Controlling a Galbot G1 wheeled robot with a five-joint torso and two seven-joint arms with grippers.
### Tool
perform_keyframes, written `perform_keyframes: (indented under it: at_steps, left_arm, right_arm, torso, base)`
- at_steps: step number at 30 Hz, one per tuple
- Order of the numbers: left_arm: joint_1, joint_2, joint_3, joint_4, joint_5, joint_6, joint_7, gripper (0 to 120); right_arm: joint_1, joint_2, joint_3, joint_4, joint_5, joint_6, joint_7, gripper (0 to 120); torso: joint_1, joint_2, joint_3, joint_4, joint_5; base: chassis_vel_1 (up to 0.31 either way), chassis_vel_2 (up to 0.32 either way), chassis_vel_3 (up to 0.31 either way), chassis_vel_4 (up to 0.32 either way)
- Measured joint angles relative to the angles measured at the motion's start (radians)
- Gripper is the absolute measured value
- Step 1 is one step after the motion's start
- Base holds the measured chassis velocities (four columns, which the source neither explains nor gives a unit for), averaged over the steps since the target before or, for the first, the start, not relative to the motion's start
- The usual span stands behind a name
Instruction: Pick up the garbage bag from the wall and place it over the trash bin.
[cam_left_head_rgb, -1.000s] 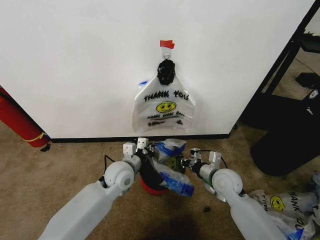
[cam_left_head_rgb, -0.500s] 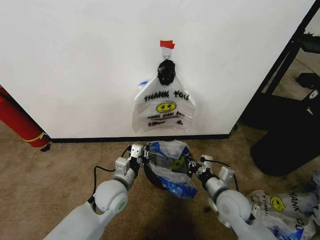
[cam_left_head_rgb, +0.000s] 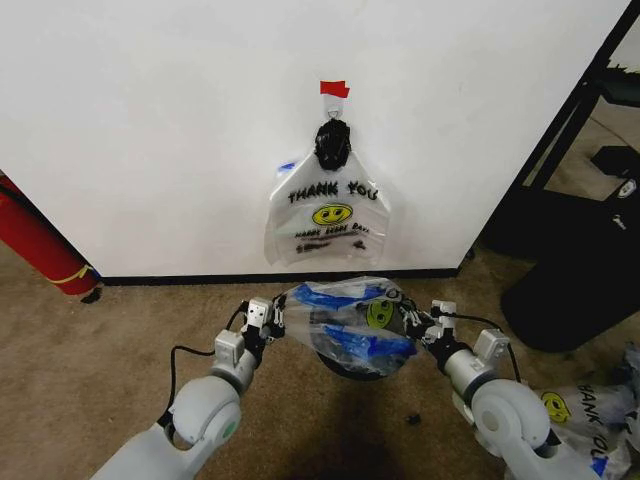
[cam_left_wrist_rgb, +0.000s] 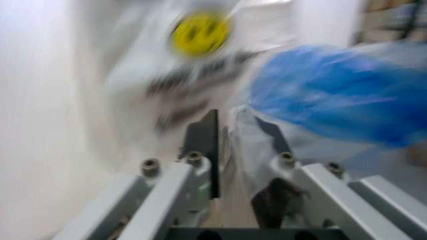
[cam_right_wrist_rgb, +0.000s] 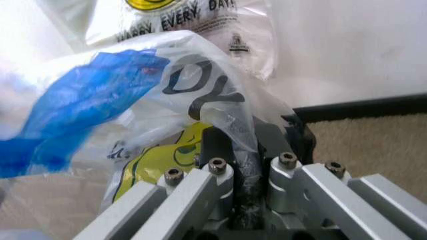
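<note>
The right gripper pinches, and the left gripper (cam_left_head_rgb: 278, 318) is releasing, the garbage bag (cam_left_head_rgb: 345, 325) stretched over the trash bin (cam_left_head_rgb: 352, 366) (near the wall (cam_left_head_rgb: 150, 130)); thin film may tear or slip free

Between the tools, the garbage bag (cam_left_head_rgb: 345, 325) is translucent white, blue-streaked, with a yellow smiley and black lettering.

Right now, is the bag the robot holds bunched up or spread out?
Spread out. The right gripper holds one side and the left gripper is releasing the opposite side of the bag, stretched between them above the bin.
</note>
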Motion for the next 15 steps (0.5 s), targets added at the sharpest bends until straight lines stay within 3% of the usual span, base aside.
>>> perform_keyframes:
  at_steps: [5, 7, 10, 15]
  left_arm:
    - [0.009, 0.035, -0.061, 0.065, 0.205, -0.237, 0.174, 39]
    - [0.009, 0.037, -0.075, 0.077, 0.231, -0.269, 0.198, 41]
    - [0.005, 0.033, -0.118, 0.109, 0.336, -0.364, 0.25, 56]
    - [-0.008, 0.013, -0.145, 0.115, 0.467, -0.433, 0.279, 71]
  right_arm:
    - [-0.006, 0.003, 0.019, -0.015, -0.135, 0.064, -0.074, 1]
    - [-0.008, 0.003, 0.024, -0.014, -0.147, 0.071, -0.081, 1]
    - [-0.017, 0.003, 0.043, 0.001, -0.169, 0.08, -0.097, 1]
    - [-0.029, -0.006, 0.057, 0.011, -0.185, 0.081, -0.106, 1]
  torso:
    - [0.0, 0.0, 0.0, -0.0001, 0.0]
    - [0.0, 0.0, 0.0, 0.0, 0.0]
    - [0.0, 0.0, 0.0, 0.0, 0.0]
    - [0.0, 0.0, 0.0, -0.0001, 0.0]
  base:
    - [0.0, 0.0, 0.0, 0.0]
    - [0.0, 0.0, 0.0, 0.0]
    - [0.0, 0.0, 0.0, 0.0]
    - [0.0, 0.0, 0.0, 0.0]
